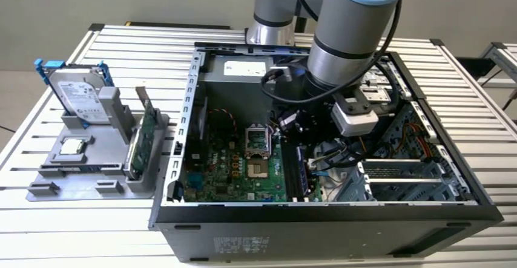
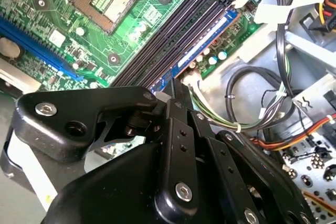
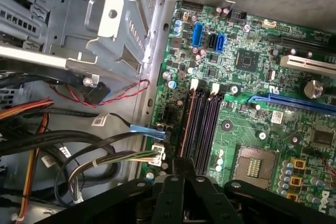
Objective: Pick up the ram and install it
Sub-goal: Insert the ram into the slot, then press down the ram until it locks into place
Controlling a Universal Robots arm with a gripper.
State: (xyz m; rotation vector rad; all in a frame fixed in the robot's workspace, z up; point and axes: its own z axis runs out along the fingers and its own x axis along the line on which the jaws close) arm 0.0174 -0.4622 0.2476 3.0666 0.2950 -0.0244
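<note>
- While the arm reaches into the open computer case (image 1: 187,98), the gripper (image 2: 178,90) hangs low over the black memory slots (image 2: 173,30).
- The fingers (image 2: 176,129) are clenched close together at one end of the ram (image 2: 199,45); whether they pinch it cannot be told.
- The ram stands on edge along the outermost slot, beside the loose cables (image 2: 252,93).
- On the counter (image 1: 105,44), the hard drive (image 1: 79,95) carries a white label, its print illegible.

Little print was legible: labels on the hard drive (image 1: 79,95) and the computer case (image 1: 242,242) stayed unreadable.
</note>
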